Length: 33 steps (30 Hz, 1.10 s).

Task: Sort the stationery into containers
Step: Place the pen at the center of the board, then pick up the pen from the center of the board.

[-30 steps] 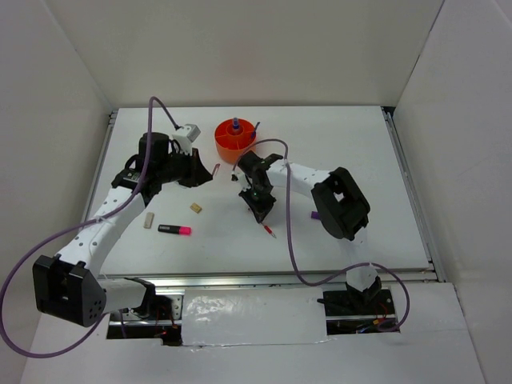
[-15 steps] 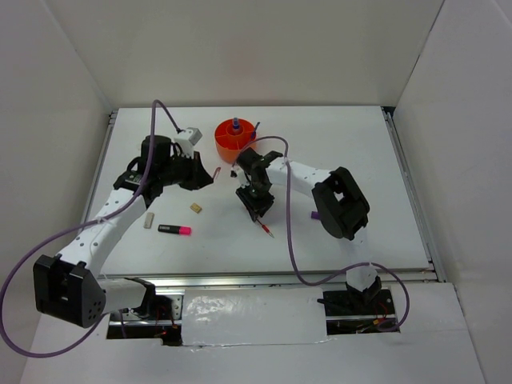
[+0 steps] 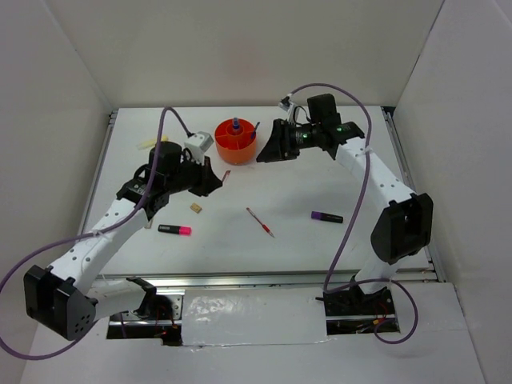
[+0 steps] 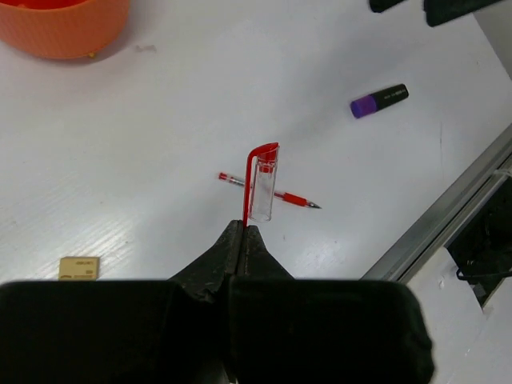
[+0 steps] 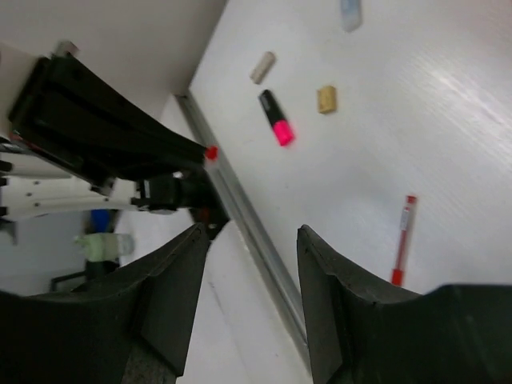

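The orange pot (image 3: 232,146) stands at the back with a blue-capped bottle (image 3: 236,126) upright in its middle. My left gripper (image 3: 218,181) (image 4: 242,229) is shut on the red clip of a clear pen cap (image 4: 263,182), held above the table. My right gripper (image 3: 265,154) (image 5: 252,232) hovers just right of the pot, open, nothing between its fingers. A red pen (image 3: 260,222) (image 4: 294,198) (image 5: 402,238), a purple-black marker (image 3: 326,217) (image 4: 378,101), a pink-black highlighter (image 3: 174,230) (image 5: 275,118) and a tan eraser (image 3: 195,208) (image 4: 79,268) (image 5: 326,98) lie on the table.
A yellow stick (image 3: 149,144) lies at the far left. A second tan eraser (image 5: 262,67) rests beside the highlighter. White walls close in the table on three sides, and a metal rail (image 3: 272,276) runs along the near edge.
My right arm has swung from the middle of the table, by the red pen, up to the pot, and its jaws have opened. The left gripper has shifted slightly right with the cap.
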### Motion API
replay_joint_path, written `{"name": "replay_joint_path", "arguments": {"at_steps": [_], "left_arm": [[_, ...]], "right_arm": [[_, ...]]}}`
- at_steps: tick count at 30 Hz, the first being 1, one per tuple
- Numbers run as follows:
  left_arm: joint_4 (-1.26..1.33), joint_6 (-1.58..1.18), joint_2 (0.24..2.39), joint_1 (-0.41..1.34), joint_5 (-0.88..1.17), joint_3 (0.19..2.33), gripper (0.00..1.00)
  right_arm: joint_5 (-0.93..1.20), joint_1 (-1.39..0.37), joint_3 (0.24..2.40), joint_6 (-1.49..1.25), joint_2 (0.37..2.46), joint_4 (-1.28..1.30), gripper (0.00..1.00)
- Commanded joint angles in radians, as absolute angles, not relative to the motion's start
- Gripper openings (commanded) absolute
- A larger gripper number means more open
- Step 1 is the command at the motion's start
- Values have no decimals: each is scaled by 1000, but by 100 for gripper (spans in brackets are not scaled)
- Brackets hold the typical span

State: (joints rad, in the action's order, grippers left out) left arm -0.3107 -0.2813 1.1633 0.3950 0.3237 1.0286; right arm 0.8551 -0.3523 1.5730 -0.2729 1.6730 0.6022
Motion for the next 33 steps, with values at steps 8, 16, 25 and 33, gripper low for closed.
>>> {"name": "replay_joint_path", "arguments": {"at_steps": [8, 16, 25, 33], "left_arm": [[-307, -301, 1241, 531, 190, 1135, 0], [-295, -383, 1295, 545, 176, 1178, 0], [-278, -416, 1325, 564, 187, 1210, 0], [-270, -442, 1315, 563, 195, 1197, 0]], "right_arm": [[980, -442, 1536, -575, 1744, 348, 58], [936, -471, 1555, -588, 1775, 354, 58], [923, -494, 1595, -592, 1815, 354, 54], [897, -502, 1574, -600, 1818, 348, 43]]}}
